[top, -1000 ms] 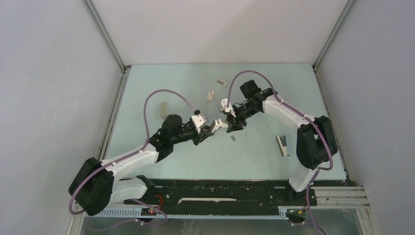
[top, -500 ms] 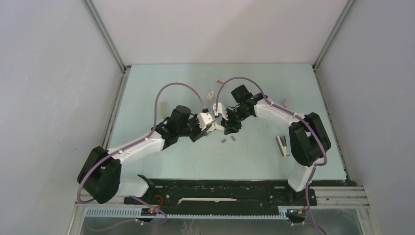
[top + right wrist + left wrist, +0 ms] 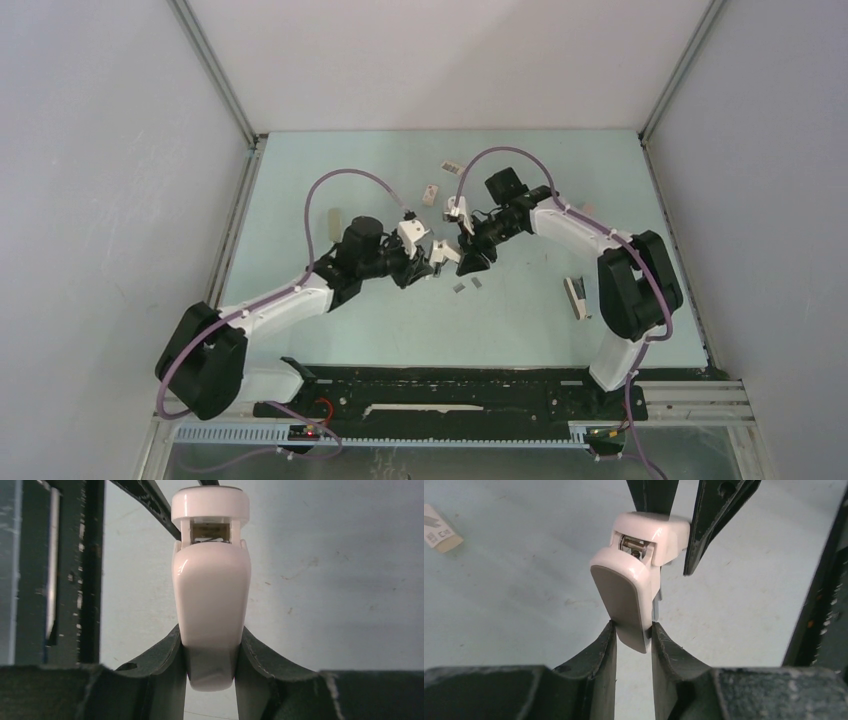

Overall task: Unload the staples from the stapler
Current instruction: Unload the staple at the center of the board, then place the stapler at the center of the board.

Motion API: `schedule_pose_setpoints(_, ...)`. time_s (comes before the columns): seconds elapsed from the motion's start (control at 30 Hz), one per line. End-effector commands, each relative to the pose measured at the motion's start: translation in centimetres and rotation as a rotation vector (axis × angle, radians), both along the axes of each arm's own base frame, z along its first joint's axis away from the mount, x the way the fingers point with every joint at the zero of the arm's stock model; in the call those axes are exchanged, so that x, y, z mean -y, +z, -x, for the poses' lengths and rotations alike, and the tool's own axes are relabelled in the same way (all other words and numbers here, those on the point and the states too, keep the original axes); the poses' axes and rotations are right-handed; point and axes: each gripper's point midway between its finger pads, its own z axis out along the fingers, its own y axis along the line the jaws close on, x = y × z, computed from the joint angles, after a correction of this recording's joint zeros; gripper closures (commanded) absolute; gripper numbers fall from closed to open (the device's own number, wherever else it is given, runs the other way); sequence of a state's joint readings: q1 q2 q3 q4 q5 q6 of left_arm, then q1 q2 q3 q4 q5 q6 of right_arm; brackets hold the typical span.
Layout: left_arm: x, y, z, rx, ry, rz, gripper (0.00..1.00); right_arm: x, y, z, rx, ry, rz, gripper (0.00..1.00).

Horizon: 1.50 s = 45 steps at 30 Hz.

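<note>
A small white stapler (image 3: 444,254) hangs open above the table middle, held between both grippers. In the left wrist view my left gripper (image 3: 633,627) is shut on the stapler's (image 3: 630,587) grey-faced arm, with the hinge pin showing above. My right gripper (image 3: 211,636) is shut on the rounded white arm of the stapler (image 3: 212,585). In the top view the left gripper (image 3: 428,264) and right gripper (image 3: 468,256) nearly meet. Two short grey strips of staples (image 3: 459,288) (image 3: 476,283) lie on the table just below them.
A second stapler (image 3: 577,297) lies on the table at the right near the right arm. Small boxes rest farther back: (image 3: 430,193), (image 3: 452,169), one at the left (image 3: 333,222) and one at the right (image 3: 587,210). A box (image 3: 439,528) shows in the left wrist view's corner.
One staple strip lay on the table a second ago; a second strip now lies beside it. Both arms came down a little with the stapler.
</note>
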State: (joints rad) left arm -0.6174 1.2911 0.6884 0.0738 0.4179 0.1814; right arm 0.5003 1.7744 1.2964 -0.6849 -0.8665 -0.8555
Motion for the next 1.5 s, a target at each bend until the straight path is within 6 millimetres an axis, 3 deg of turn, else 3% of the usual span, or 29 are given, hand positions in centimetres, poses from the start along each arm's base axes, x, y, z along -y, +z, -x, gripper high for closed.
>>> schedule_pose_setpoints(0.0,2.9,5.3,1.2,-0.004,-0.041,0.315,0.72,-1.6,4.9,3.0,-0.104,0.053,-0.173,1.0)
schedule_pose_setpoints(0.17,3.1,7.2,2.4,-0.015,-0.05,0.447,0.5,-1.7,6.3,3.8,-0.187,0.057,-0.24,1.0)
schedule_pose_setpoints(0.3,2.3,8.9,3.3,0.032,-0.039,0.509,0.26,-1.5,7.5,4.0,-0.23,0.054,-0.286,1.0)
schedule_pose_setpoints(0.53,-1.4,11.4,2.9,0.189,0.128,0.541,0.02,-0.1,8.4,3.4,-0.232,0.013,-0.296,1.0)
schedule_pose_setpoints(0.73,-5.2,11.7,1.5,0.223,0.353,0.492,0.0,2.7,8.0,1.0,-0.188,-0.113,-0.253,1.0)
schedule_pose_setpoints(0.9,-7.3,11.5,0.6,0.194,0.505,0.497,0.0,6.5,7.4,-2.8,-0.123,-0.327,-0.154,1.0)
schedule_pose_setpoints(1.07,-7.2,11.7,0.6,0.18,0.515,0.529,0.0,11.9,6.0,-6.5,-0.033,-0.572,0.006,1.0)
schedule_pose_setpoints(1.23,-7.1,11.4,0.5,0.172,0.516,0.521,0.0,16.5,4.3,-8.7,0.007,-0.77,0.159,1.0)
schedule_pose_setpoints(1.47,-7.1,11.1,0.5,0.171,0.516,0.519,0.0,19.5,2.4,-10.9,0.03,-0.92,0.294,1.0)
